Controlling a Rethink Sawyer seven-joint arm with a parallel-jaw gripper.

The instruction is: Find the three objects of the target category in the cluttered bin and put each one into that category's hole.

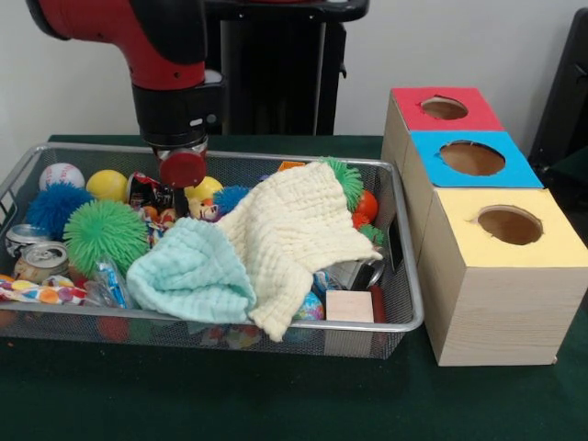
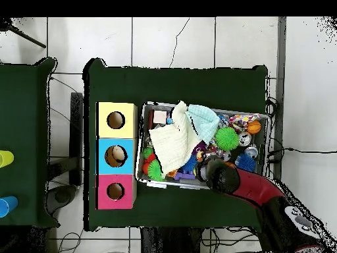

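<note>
Front view first: the green table [image 1: 276, 404] is seen across the whole bottom of the frame, and everything is set on it so the arm can reach; the red and black arm [image 1: 156, 55] is lowered from the upper left, so that its tip is brought down over the far side of the bin; the wire bin [image 1: 404, 276] is placed in the left and middle of the frame, and it is filled with a heap of toys so that a search is needed; three boxes are lined up at the right, with the yellow box [image 1: 514, 276] lowest, the blue box [image 1: 469, 161] above it and the red box [image 1: 441, 110] at the top, and a round hole is cut in each top so that things can be dropped in; in the overhead view something pale can be seen inside the blue box's hole; a cream cloth [image 1: 294, 239] and a pale blue cloth [image 1: 193, 271] are spread over the middle of the bin, so many toys are hidden under them; a green spiky ball [image 1: 103, 234], a blue fuzzy ball [image 1: 53, 204], a yellow ball [image 1: 107, 186] and a baseball [image 1: 61, 175] are left at the left side; the gripper [image 1: 182, 170] is held low just above the toys; it cannot be told whether it is open or closed; which toys are wanted cannot be told either.
</note>
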